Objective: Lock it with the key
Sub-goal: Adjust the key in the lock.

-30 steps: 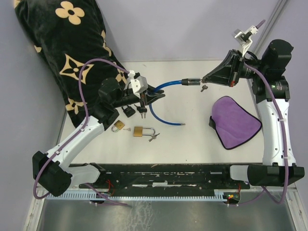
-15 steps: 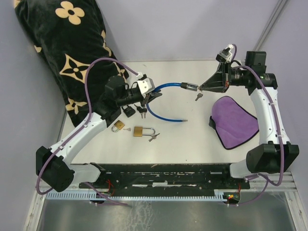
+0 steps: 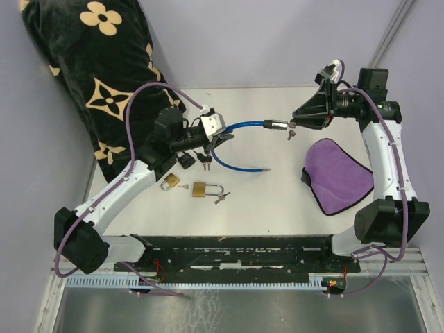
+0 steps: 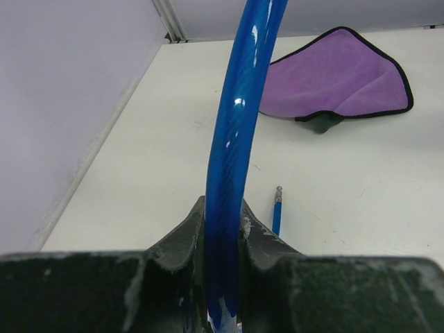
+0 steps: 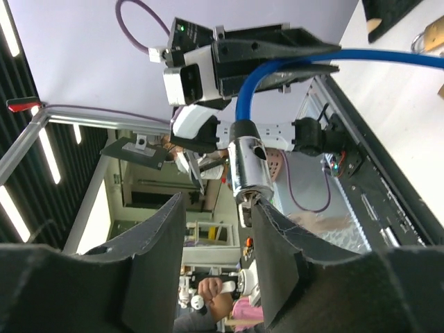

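Observation:
My left gripper (image 3: 220, 137) is shut on the blue cable (image 3: 244, 125) of a cable lock and holds it above the table; in the left wrist view the cable (image 4: 232, 139) rises from between the jaws of the left gripper (image 4: 223, 215). The cable's silver lock head (image 3: 277, 125) points at my right gripper (image 3: 297, 116), with a key (image 3: 291, 132) hanging at its end. In the right wrist view the right gripper (image 5: 216, 201) stands open. The lock head (image 5: 250, 166) and key (image 5: 243, 214) rest against the tip of one finger (image 5: 277, 243). The cable's free end (image 3: 263, 168) lies on the table.
A brass padlock (image 3: 202, 189), a smaller padlock (image 3: 170, 182), a black lock (image 3: 185, 160) and loose keys (image 3: 222, 198) lie below the left gripper. A purple cloth (image 3: 340, 173) lies at the right. A black patterned cushion (image 3: 104, 69) fills the back left.
My right gripper has opened and let go of the key after turning its wrist at the lock head. The left arm has shifted slightly, still holding the cable.

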